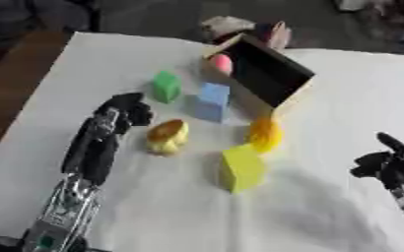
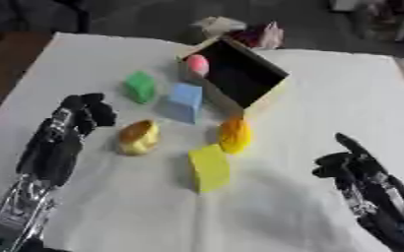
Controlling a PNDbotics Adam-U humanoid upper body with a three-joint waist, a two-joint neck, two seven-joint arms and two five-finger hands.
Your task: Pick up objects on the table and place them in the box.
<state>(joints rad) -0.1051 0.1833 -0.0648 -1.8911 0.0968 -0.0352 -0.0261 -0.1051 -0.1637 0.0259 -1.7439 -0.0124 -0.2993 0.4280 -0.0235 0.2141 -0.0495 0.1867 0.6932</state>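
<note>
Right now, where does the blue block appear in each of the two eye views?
Left eye view: blue block slightly above centre, right of the green block.
Right eye view: blue block left of centre, upper half.
Shared landmark: the open box just to its right.

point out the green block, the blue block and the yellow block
small green block [image 1: 166, 86], left eye view, front face
light blue block [image 1: 213, 101], left eye view, front face
large yellow block [image 1: 241, 168], left eye view, front face
</note>
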